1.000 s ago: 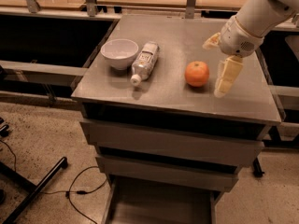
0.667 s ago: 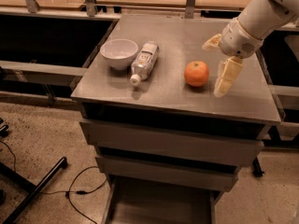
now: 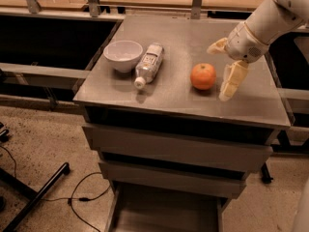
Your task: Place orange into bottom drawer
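The orange [image 3: 203, 76] sits on the grey cabinet top [image 3: 183, 37], right of the middle. My gripper [image 3: 223, 67] hangs just to the right of the orange, close to the surface, open and empty. One cream finger [image 3: 232, 80] points down beside the fruit and the other finger [image 3: 217, 46] sits behind it. The bottom drawer [image 3: 164, 211] is pulled out below the two shut drawers, and its flat grey floor shows.
A white bowl [image 3: 123, 55] and a clear bottle [image 3: 148, 64] lying on its side are on the left part of the top. Black cables [image 3: 82, 197] and a stand leg [image 3: 34, 197] lie on the floor at left. Light wooden surfaces run behind.
My gripper has edged slightly left toward the orange. The orange, bowl and bottle have not moved.
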Motion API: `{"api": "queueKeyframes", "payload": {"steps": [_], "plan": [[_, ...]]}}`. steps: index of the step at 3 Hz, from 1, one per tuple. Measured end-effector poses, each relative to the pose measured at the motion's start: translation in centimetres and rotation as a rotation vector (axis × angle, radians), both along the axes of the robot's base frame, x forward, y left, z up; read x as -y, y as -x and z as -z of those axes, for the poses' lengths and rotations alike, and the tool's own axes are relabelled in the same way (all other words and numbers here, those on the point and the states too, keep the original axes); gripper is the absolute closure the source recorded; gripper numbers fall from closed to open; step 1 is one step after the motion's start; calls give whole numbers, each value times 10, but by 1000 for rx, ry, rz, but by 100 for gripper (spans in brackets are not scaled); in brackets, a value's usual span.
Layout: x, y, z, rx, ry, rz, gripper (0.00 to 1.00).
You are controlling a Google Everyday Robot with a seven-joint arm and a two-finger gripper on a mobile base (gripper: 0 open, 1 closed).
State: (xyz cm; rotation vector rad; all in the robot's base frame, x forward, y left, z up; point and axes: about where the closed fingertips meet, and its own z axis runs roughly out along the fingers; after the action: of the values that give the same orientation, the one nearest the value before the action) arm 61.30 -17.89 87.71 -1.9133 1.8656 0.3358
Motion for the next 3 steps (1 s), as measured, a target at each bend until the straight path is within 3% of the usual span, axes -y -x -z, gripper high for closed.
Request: {"api": "queueKeyframes", "payload": {"steps": [2,3], "plan": [[0,-2,12,-20,-9,-7,0],[1,-3,18,-32,-10,-3,25]]}}
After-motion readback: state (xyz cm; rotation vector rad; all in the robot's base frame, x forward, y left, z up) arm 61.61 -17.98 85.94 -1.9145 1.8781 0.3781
